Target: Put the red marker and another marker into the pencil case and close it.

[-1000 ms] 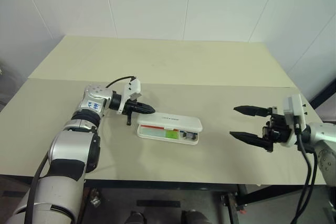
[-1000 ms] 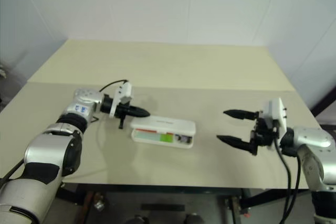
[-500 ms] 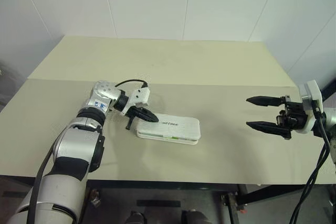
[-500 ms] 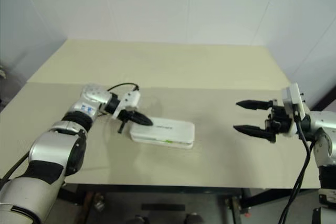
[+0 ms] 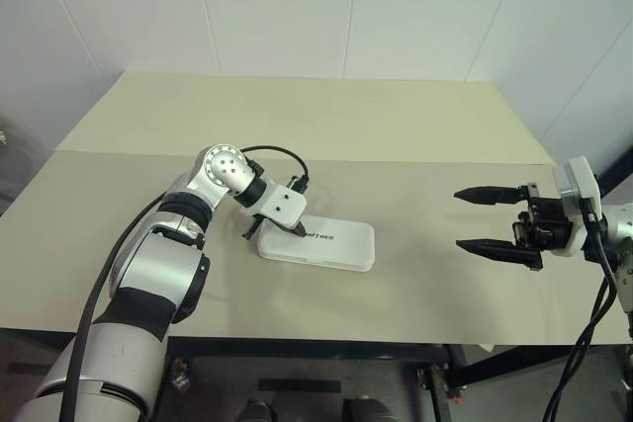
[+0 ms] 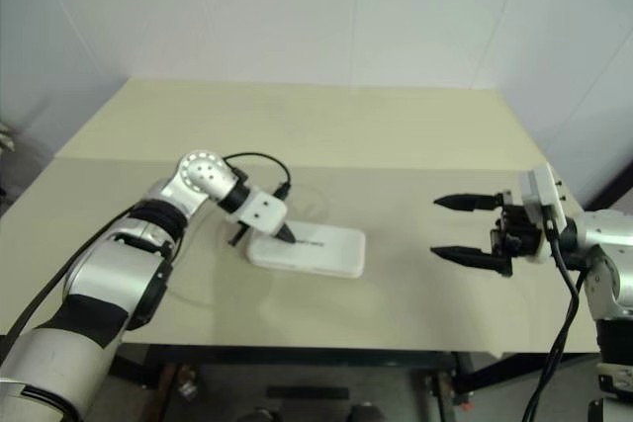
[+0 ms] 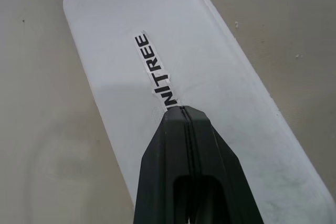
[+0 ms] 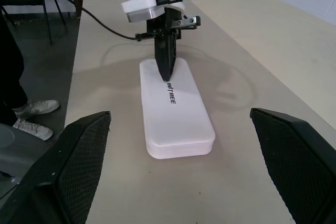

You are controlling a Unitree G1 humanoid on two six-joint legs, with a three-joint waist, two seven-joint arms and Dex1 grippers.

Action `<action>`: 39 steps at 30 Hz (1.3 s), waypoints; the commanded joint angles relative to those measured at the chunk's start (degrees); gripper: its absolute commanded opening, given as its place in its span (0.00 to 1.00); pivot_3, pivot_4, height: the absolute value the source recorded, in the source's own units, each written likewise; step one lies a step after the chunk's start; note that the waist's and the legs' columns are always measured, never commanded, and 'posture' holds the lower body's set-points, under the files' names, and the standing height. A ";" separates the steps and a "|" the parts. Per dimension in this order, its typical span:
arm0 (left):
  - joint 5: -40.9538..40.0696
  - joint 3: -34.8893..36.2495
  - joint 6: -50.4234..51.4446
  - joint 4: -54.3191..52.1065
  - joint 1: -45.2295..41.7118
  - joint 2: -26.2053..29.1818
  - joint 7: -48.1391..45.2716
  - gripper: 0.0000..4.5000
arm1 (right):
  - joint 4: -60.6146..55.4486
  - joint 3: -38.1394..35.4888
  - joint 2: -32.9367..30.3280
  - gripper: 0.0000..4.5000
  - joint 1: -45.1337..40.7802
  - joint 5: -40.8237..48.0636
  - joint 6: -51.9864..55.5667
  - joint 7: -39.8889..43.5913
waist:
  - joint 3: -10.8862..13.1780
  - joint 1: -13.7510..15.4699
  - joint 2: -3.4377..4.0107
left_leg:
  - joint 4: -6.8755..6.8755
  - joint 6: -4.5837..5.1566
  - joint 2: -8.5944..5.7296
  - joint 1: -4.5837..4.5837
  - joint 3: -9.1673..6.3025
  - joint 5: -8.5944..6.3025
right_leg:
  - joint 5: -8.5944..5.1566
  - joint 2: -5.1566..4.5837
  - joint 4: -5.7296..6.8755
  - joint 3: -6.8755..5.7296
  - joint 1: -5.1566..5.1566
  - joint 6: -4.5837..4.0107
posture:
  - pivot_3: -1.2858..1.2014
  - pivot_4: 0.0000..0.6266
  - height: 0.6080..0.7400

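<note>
One pencil case (image 5: 316, 243), white, now lying lid-up and closed at table (image 5: 297, 116) centre, left gripper (image 5: 298, 230) fingers clenched with tips pressing its lid, formerly at its 9 o'clock; right gripper (image 5: 488, 217) spread empty at 3 o'clock.

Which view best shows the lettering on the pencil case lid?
The left wrist view: the lettering on the pencil case reads large, just beyond the shut left gripper. The right wrist view shows it smaller; in the eye views it is only a tiny dark mark.
</note>
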 commanded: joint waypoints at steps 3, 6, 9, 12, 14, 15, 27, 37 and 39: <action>-1.16 1.30 3.17 1.79 0.86 -0.62 0.42 0.00 | -1.80 -1.52 -0.51 1.00 -0.54 1.54 0.28 1.30 | 0.00 -0.04 0.01 | 0.26 0.02 0.00 -0.05 0.00 0.01 | 0.03 0.01 0.04 0.00 0.03 0.03 | 0.52 0.24 1.00; -8.08 8.16 9.00 1.88 0.56 -1.74 -0.34 0.00 | -2.81 -1.40 -0.21 1.00 -0.52 1.74 0.72 0.80 | 0.02 -0.05 0.03 | 0.43 0.03 -0.01 -0.18 0.00 0.00 | 0.07 0.00 0.06 0.01 0.00 0.09 | 0.52 0.24 1.00; -13.78 14.57 13.11 1.56 0.65 -2.10 -0.79 0.00 | -3.71 -1.39 -0.02 1.00 -0.15 1.96 1.04 0.44 | 0.04 -0.03 0.01 | 0.43 0.06 0.00 -0.30 -0.04 -0.03 | 0.08 -0.01 0.07 -0.04 -0.11 0.12 | 0.52 0.24 1.00; -17.10 18.77 16.11 1.05 1.49 -1.80 0.63 0.00 | -4.21 -1.51 -0.04 1.00 0.17 2.20 1.29 0.22 | 0.04 -0.07 0.02 | 0.40 0.09 0.03 -0.41 -0.06 -0.11 | 0.05 0.02 0.09 -0.06 -0.26 0.12 | 0.52 0.24 1.00; -20.90 22.60 18.75 0.58 2.49 -1.84 -0.42 0.00 | -4.20 -1.59 -0.14 1.00 0.25 2.35 1.39 0.31 | 0.04 -0.05 0.03 | 0.39 0.11 0.03 -0.41 -0.07 -0.16 | 0.01 0.02 0.09 -0.08 -0.27 0.12 | 0.52 0.24 1.00; -22.87 24.47 20.35 0.35 2.86 -1.96 -1.46 0.00 | -4.10 -1.63 -0.22 1.00 0.26 2.41 1.41 0.40 | 0.05 -0.05 0.03 | 0.38 0.11 0.03 -0.41 -0.06 -0.18 | 0.00 0.02 0.08 -0.08 -0.27 0.12 | 0.52 0.24 1.00; -36.01 28.38 29.88 -5.13 10.37 3.74 -14.51 0.41 | -1.30 -0.78 -1.13 1.00 -2.81 1.59 2.02 1.62 | 0.06 -0.17 0.04 | 0.46 0.10 0.05 -0.38 -0.05 -0.19 | -0.01 0.01 0.18 -0.07 -0.26 0.10 | 0.52 0.24 1.00; -42.63 21.30 30.49 -10.06 17.81 6.96 -14.51 0.99 | 5.10 -0.07 -2.57 1.00 -6.98 -0.86 1.36 2.38 | 0.05 -0.18 0.05 | 0.45 0.10 0.06 -0.37 -0.03 -0.19 | -0.02 -0.06 0.16 -0.07 -0.25 0.08 | 0.52 0.24 1.00; -44.02 19.90 30.85 -11.32 19.14 7.66 -14.51 0.99 | 5.31 -0.20 -2.77 1.00 -7.17 -0.88 1.50 2.43 | 0.06 -0.36 0.06 | 0.43 0.09 0.08 -0.36 -0.02 -0.19 | -0.02 -0.06 0.16 -0.06 -0.25 0.07 | 0.52 0.24 1.00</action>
